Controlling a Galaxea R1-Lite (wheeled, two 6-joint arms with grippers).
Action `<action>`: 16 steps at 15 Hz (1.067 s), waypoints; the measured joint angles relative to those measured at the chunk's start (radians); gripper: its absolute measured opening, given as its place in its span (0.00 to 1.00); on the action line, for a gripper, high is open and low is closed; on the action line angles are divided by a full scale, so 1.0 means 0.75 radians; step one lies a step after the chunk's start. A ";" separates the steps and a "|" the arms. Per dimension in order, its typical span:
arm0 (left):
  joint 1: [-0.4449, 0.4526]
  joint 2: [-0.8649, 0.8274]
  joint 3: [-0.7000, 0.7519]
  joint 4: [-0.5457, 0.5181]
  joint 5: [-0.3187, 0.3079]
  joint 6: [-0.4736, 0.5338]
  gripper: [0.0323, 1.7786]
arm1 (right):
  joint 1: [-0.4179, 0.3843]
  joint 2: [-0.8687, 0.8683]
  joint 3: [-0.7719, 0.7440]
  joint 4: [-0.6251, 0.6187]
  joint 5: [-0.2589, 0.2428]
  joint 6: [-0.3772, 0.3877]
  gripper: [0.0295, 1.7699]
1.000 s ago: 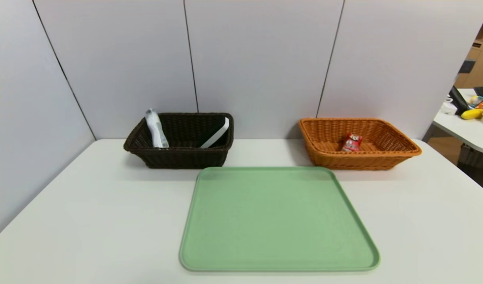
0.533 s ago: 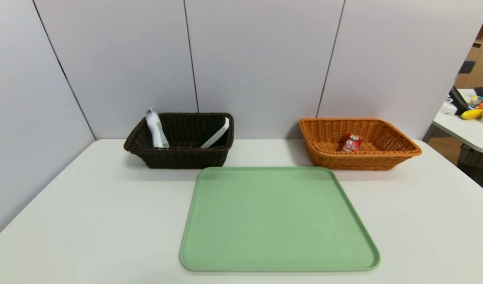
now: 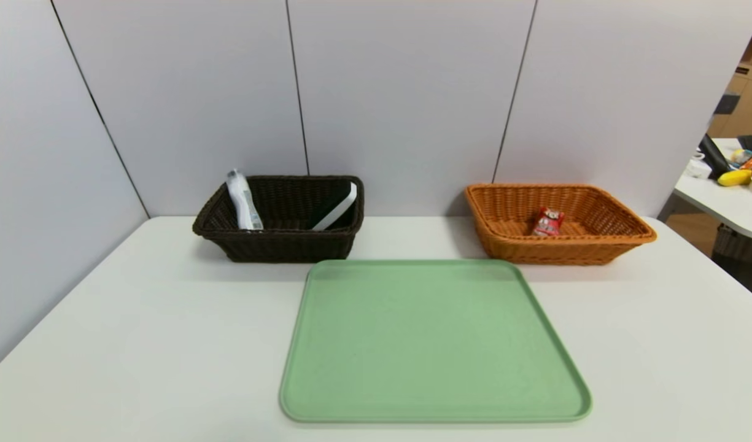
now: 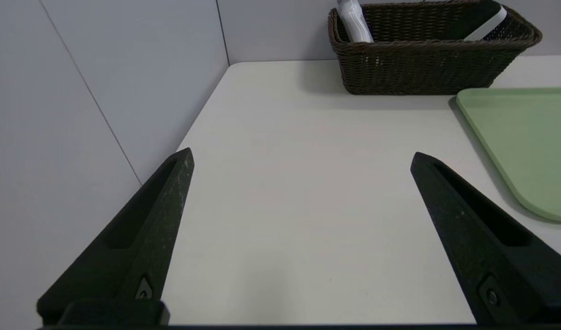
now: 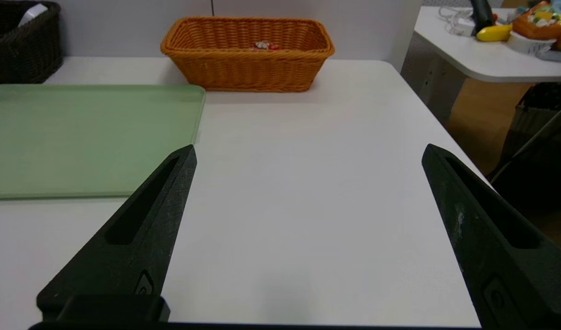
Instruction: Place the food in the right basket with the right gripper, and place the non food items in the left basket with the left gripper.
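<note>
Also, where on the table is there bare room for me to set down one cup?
Bare: the green tray; the table between that tray and the left wall panel; the table's right side, below the orange basket. Crowded: the dark basket, holding a white bottle and a white-edged dark item.

The black fingers (image 4: 166, 206) are tapered, with recessed slots and small screws.
</note>
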 joint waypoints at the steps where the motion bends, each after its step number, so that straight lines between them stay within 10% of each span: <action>1: -0.002 -0.027 0.037 -0.013 0.003 0.016 0.95 | 0.001 -0.005 0.020 -0.052 0.001 -0.009 0.96; 11: -0.005 -0.080 0.470 -0.574 0.003 0.129 0.95 | 0.001 -0.010 0.631 -1.011 0.007 -0.142 0.96; 16: -0.005 -0.080 0.509 -0.588 -0.008 0.127 0.95 | 0.001 -0.010 0.722 -1.049 0.046 -0.150 0.96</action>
